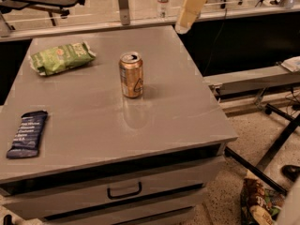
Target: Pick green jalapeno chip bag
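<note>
Three items sit on the grey table [93, 125], so let's sweep across. Far left, near the front edge, a dark navy wrapped bar [27, 134] lies flat; not our target. Behind it, in the back-left corner, there it is: the green jalapeno chip bag [62, 57], lying flat with its long side running roughly left to right, one end tipped slightly toward the rear, nothing touching it. Looks light and puffy to me, soft crinkled film that should give under pressure and could slip, with brittle chips inside, so I'd call for a gentle pinch across the narrow width near the middle, or on a crimped end seam where the film is flatter. Moving right, a tan drink can [131, 75] stands upright mid-table, well apart from the bag and no obstacle to a descent from above. Further right, the gripper [190, 11] hangs at the top of the view over the table's far right edge, holding nothing, well away from the bag; wide or narrow, I cannot tell. Down on the floor, bottom right, lie multicoloured bags [260, 205].
</note>
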Tool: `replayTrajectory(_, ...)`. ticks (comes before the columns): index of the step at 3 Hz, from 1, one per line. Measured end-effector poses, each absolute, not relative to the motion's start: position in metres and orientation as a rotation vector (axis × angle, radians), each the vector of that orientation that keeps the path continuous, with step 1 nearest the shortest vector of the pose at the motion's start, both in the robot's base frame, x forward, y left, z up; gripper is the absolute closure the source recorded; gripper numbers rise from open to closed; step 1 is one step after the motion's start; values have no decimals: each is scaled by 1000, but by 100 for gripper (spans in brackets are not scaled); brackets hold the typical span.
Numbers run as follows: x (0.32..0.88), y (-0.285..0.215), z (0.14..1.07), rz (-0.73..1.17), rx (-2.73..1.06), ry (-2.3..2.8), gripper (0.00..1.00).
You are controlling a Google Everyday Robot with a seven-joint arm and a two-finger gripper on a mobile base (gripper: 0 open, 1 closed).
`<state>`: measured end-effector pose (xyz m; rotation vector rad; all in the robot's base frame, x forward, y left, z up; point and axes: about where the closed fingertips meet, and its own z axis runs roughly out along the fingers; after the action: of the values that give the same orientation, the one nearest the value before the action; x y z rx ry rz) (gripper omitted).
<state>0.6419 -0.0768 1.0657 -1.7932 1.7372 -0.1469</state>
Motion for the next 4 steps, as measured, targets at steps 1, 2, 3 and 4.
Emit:
replayTrajectory(1,665,-25,1062,-38,-1785,1675,0)
replayTrajectory(2,682,47,1050,142,-1748,1623,0)
replayTrajectory(3,688,102,1039,238,-1732,1607,0)
replayTrajectory(4,696,134,1014,251,-1738,1647,0)
